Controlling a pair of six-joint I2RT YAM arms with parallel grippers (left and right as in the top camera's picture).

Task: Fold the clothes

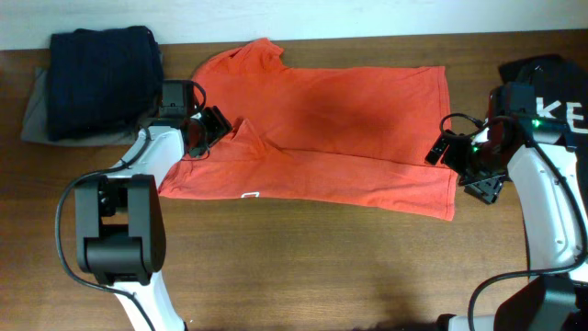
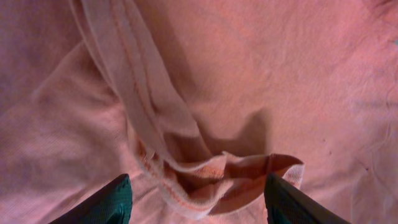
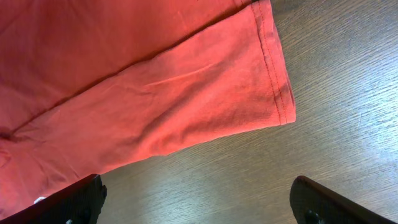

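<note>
T-shirt [image 1: 349, 129], mostly flat overhead; left wrist and overhead both show a raised fold [image 2: 186, 168] between spread left gripper [image 2: 197, 186] (right gripper [image 3: 196, 190] spread, empty).

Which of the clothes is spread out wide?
The orange T-shirt in the middle. The dark blue clothes at the left are a folded stack, and the black one sits bunched at the right.

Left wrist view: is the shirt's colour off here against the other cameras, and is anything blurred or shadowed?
Left wrist view: the shirt is washed out to pink and slightly soft, with a shadow beside the raised fold; overhead view: saturated orange-red, a darker patch mid-shirt; right wrist view: sharp hem stitching and table grain.
</note>
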